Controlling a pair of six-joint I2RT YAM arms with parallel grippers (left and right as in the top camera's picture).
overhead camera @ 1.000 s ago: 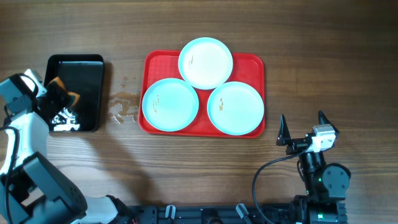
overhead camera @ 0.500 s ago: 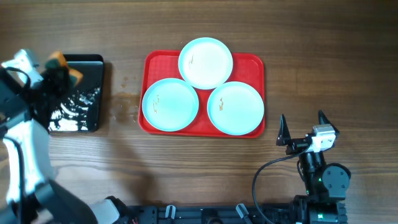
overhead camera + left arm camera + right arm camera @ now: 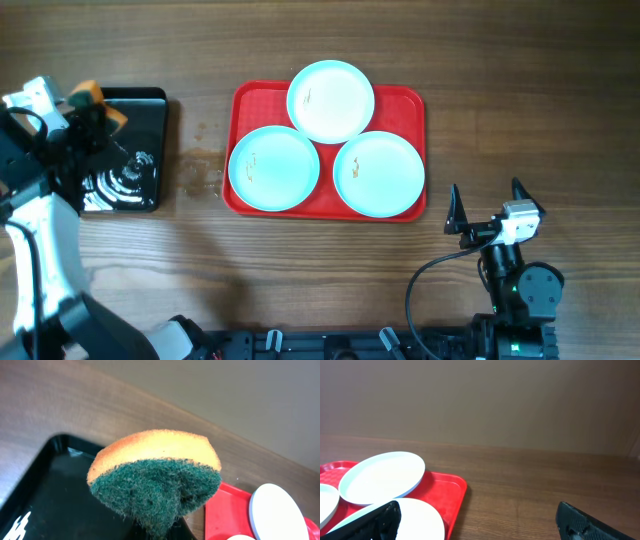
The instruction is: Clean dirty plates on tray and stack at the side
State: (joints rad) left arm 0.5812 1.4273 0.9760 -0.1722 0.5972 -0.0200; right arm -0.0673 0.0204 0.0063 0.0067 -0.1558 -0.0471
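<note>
Three pale mint-white plates lie on the red tray [image 3: 260, 100]: one at the back [image 3: 331, 101], one front left [image 3: 274, 168], one front right [image 3: 378, 174]; each has small brown smudges. My left gripper [image 3: 90, 112] is shut on an orange-and-green sponge [image 3: 156, 474], held over the black tray [image 3: 145, 130] left of the red tray. My right gripper [image 3: 487, 208] is open and empty, right of the red tray's front corner. The right wrist view shows the back plate [image 3: 382, 477] and the front right plate [image 3: 420, 522].
The black tray holds water with white glints of light. A wet patch [image 3: 200, 175] lies on the wooden table between the two trays. The red tray's right rim [image 3: 460, 495] shows in the right wrist view, with bare wood beyond it.
My left gripper has lifted the sponge up from the black tray's front part and moved it toward the tray's back edge. The water there ripples. The right arm has not moved.
</note>
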